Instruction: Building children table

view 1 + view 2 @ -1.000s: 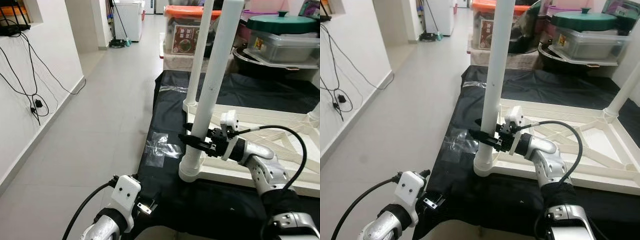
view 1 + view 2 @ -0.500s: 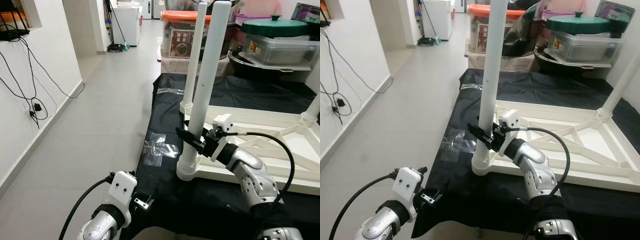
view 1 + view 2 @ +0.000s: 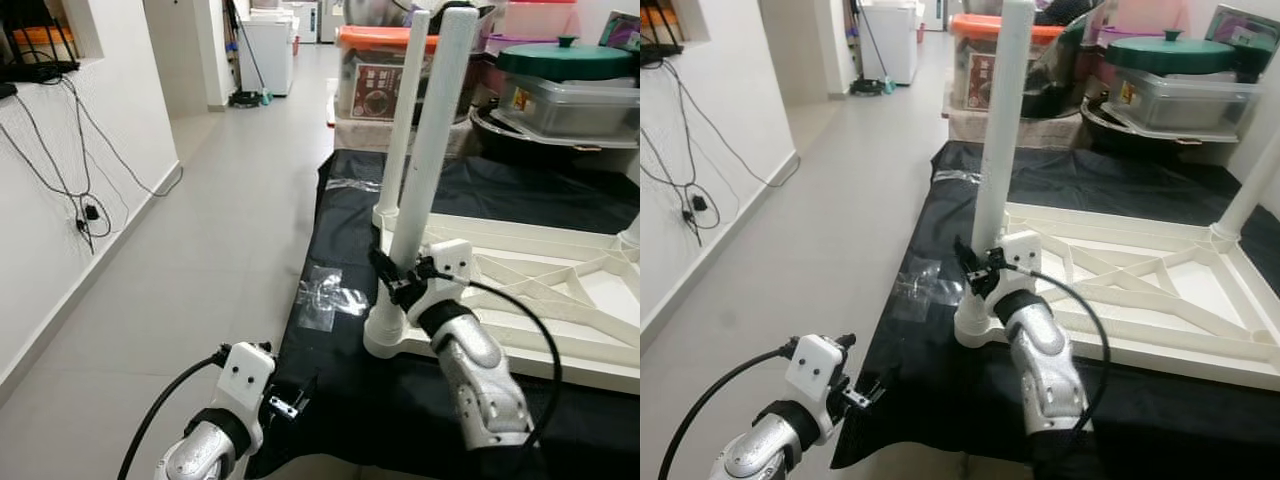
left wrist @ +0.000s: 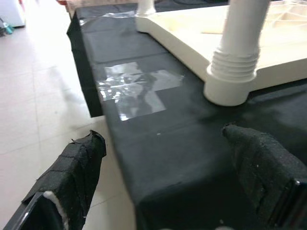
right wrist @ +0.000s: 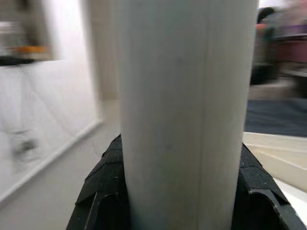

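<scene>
The right gripper [image 3: 398, 280] has its jaws pinching the upright white leg [image 3: 428, 160] just above its corner socket on the upturned tabletop [image 3: 560, 290]. Best turn it squarely, keeping it vertical. The left gripper [image 4: 168, 163] hangs spread, idle.

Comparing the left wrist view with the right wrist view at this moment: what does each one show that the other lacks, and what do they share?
Left wrist view: the left gripper, fingers spread open over the edge of the black cloth-covered surface, a patch of clear tape, and the ribbed socket where the leg meets the overturned cream plastic table top.

Right wrist view: the right gripper, black fingers clamped on either side of the shaft, and a blurred white wall.

Both: the white cylindrical table leg.
</scene>
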{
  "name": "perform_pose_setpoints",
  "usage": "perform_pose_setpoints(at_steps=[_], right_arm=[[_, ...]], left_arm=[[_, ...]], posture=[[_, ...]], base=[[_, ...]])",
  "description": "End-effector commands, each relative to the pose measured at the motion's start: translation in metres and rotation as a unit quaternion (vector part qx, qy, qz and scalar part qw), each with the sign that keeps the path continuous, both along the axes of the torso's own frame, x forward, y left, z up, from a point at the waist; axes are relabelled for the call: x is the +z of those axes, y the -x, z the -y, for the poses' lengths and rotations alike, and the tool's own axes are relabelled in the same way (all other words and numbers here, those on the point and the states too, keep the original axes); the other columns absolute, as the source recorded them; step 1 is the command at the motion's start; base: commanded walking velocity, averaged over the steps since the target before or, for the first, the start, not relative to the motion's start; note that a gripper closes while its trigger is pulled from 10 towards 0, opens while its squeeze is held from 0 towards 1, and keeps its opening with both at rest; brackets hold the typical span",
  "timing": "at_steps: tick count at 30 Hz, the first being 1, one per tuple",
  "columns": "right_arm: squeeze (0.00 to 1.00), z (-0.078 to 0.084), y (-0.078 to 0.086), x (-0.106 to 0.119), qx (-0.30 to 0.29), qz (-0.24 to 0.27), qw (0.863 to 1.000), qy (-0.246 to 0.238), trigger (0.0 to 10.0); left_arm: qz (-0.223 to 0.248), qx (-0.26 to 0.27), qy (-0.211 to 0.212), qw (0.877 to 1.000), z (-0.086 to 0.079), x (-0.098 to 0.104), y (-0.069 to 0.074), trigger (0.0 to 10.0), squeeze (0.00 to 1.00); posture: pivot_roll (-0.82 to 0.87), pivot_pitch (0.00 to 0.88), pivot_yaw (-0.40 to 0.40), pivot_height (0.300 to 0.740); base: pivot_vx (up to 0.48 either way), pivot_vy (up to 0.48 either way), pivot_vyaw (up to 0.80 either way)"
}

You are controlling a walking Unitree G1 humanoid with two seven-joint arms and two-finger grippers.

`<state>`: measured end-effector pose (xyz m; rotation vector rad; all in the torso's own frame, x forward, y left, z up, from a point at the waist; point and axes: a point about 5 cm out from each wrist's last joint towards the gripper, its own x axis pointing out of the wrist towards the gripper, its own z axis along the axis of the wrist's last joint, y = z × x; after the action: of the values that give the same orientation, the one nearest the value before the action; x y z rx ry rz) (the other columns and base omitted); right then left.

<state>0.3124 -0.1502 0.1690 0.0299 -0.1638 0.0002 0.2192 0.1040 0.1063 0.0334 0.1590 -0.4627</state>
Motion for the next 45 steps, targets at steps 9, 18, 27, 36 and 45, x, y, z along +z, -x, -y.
perform_pose_setpoints(at_steps=[9, 18, 27, 36, 45], right_arm=[[0.0, 0.004, 0.011, -0.021, -0.211, -0.069, 0.974, -0.052, 0.0], [0.0, -0.009, 0.01, -0.02, -0.203, -0.074, 0.974, -0.064, 10.0], [1.0, -0.01, 0.012, -0.017, -0.176, -0.063, 0.981, -0.052, 10.0], [0.0, 0.005, 0.004, -0.015, -0.176, -0.085, 0.98, -0.044, 10.0], [0.0, 0.013, -0.002, -0.019, -0.017, -0.071, 0.996, -0.044, 10.0]], left_arm=[[-0.012, -0.001, -0.004, 1.0, -0.001, -0.004, 0.0, 10.0, 0.0], [-0.012, -0.002, -0.007, 1.0, -0.001, -0.004, 0.0, 10.0, 0.0], [-0.013, -0.004, -0.009, 1.0, -0.001, -0.005, 0.0, 10.0, 0.0], [-0.014, -0.004, -0.009, 1.0, -0.001, -0.006, -0.001, 10.0, 0.0], [-0.015, -0.005, -0.008, 1.0, -0.001, -0.007, -0.001, 10.0, 0.0]], posture=[[0.09, 0.032, -0.033, 0.74], [0.08, 0.032, -0.029, 0.74], [0.08, 0.032, -0.029, 0.74], [0.08, 0.03, -0.027, 0.74], [0.07, 0.022, -0.028, 0.74]], base=[[0.0, 0.0, 0.0], [0.0, 0.0, 0.0], [0.0, 0.0, 0.0], [0.0, 0.0, 0.0], [0.0, 0.0, 0.0]])
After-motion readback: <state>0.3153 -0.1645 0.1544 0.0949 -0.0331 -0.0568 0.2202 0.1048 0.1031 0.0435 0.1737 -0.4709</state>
